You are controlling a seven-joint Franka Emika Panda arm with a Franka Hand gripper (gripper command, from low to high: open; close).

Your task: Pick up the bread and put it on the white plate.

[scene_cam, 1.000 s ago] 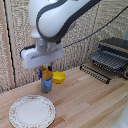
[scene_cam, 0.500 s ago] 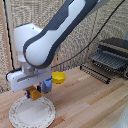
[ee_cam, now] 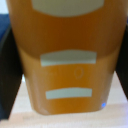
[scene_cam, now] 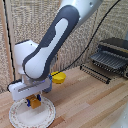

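Bulky white arm [scene_cam: 55, 45] with dark grey joint sections, ending in a white boxy gripper [scene_cam: 33, 101] with short dark-blue fingers.

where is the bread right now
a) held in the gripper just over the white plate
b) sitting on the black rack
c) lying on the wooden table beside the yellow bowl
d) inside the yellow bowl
a: the gripper is shut on the bread right over the white dish, and the wrist view shows the bread filling the space between the dark fingers.
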